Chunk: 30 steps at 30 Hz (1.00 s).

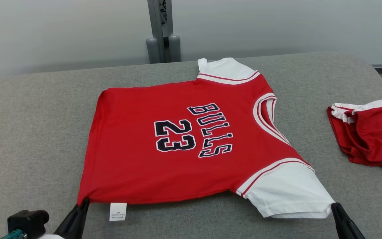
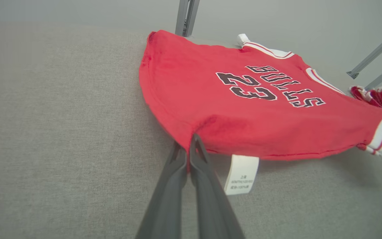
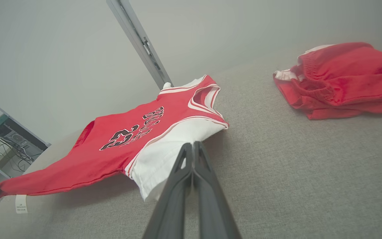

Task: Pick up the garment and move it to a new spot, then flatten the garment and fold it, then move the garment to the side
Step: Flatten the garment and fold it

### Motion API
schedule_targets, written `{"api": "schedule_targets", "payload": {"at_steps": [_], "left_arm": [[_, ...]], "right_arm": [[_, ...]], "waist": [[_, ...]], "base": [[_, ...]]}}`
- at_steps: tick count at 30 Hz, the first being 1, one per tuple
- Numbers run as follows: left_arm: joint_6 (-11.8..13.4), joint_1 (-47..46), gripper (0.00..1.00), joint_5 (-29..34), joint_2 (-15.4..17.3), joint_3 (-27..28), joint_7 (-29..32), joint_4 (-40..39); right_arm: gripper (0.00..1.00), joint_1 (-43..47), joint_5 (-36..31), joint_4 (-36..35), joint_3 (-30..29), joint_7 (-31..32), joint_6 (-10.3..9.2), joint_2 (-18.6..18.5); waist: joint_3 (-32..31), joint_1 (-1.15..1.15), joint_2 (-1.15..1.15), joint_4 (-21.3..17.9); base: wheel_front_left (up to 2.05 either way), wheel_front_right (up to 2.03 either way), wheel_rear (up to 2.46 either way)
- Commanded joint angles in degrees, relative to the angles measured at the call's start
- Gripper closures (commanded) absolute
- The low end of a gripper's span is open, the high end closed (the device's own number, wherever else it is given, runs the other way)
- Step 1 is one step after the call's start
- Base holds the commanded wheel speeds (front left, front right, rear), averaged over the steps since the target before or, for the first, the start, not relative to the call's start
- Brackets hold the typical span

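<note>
The jersey [image 1: 128, 132] lay front-up on the grey desk [image 1: 28, 132], on the robot's side of the metal post [image 1: 158, 30] that stood at the desk's far edge. Its far sleeve [image 1: 225, 69] lay just right of the post's foot. The body spread from there toward the robot.

Its long axis, hem to collar, ran crosswise to the line from post to robot. The hem pointed to the robot's left of the post and the neck opening to the right. The "BULLS 23" print was turned the same way, letter tops toward the collar.

Both arms had the side farthest from the post. The left end effector [image 1: 83, 202] was pinched shut on the hem corner, just left of the white care label [image 1: 117, 211]. The right end effector [image 1: 334, 207] was closed on the tip of the white near sleeve [image 1: 287, 189]. Each arm held the end on its own side, so neither crossed. The held edge looked raised slightly off the desk, with shadow beneath it, while the half nearer the post rested flat.

From that grip, the rest of the garment lay beyond the fingers, toward the post. Carrying the edge that way would probably fold it along the long axis. Drawing it back would probably smooth it.

A second red garment [image 1: 373, 139] sat bunched well to the right of the post, apart from the jersey.
</note>
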Motion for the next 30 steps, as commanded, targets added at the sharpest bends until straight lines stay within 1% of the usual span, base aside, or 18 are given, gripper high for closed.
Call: {"api": "schedule_targets", "payload": {"at_steps": [1, 6, 11, 16, 21, 22, 23, 25, 30], "left_arm": [[0.62, 0.42, 1.0, -0.12, 0.81, 0.69, 0.46, -1.2], [0.88, -0.73, 1.0, -0.44, 0.92, 0.32, 1.63, -2.41], [0.51, -3.64, 1.0, -0.74, 0.61, 0.11, 1.94, -2.12], [-0.75, -7.58, 1.0, -1.03, 0.46, -0.89, 2.43, -0.82], [-1.97, -12.39, 1.0, -1.29, -0.01, -1.7, 2.44, 1.07], [-1.97, -12.39, 1.0, -1.29, -0.01, -1.7, 2.44, 1.07], [-2.24, -13.32, 1.0, -1.36, -0.04, -1.75, 2.35, 1.48], [-3.75, -18.29, 1.0, -1.91, 0.04, -2.01, 2.22, 3.74], [-4.44, -21.0, 1.0, -2.49, 0.03, -1.75, 1.9, 5.49]], "right_arm": [[1.0, -0.06, 0.54, -0.93, -0.43, 0.33, 0.03, -0.14], [1.0, -1.84, 0.01, -0.92, -0.49, 1.24, 0.03, -0.13], [1.0, -5.02, -2.34, -0.51, -0.4, 3.01, 0.03, -0.14], [1.0, -10.76, -3.82, 0.61, -0.46, 4.03, 0.03, -0.13], [1.0, -17.61, -4.35, 3.84, -0.57, 3.89, 0.03, -0.12], [1.0, -17.61, -4.35, 3.84, -0.57, 3.89, 0.03, -0.12], [1.0, -19.09, -4.54, 4.82, -0.7, 3.73, 0.03, -0.15], [1.0, -28.26, -4.82, 10.9, -0.98, 2.35, 0.03, -0.14], [1.0, -35.36, -4.75, 15.42, -0.89, 0.7, 0.03, -0.83]], "waist": [[0.08, 0.0, 0.0, -0.04], [0.51, 0.0, 0.0, 0.4], [2.2, 0.0, 0.0, 1.29], [5.07, 0.0, 0.0, 2.1], [8.51, 0.0, 0.0, 3.13], [8.51, 0.0, 0.0, 3.13], [9.21, 0.0, 0.0, 3.32], [13.5, 0.0, 0.0, 4.5], [16.11, 0.0, 0.0, 5.22]], "base": [[0.0, 0.0, 0.0], [0.0, 0.0, 0.0], [0.0, 0.0, 0.0], [0.0, 0.0, 0.0], [0.0, 0.0, 0.0], [0.0, 0.0, 0.0], [0.0, 0.0, 0.0], [0.0, 0.0, 0.0], [0.0, 0.0, 0.0]]}}
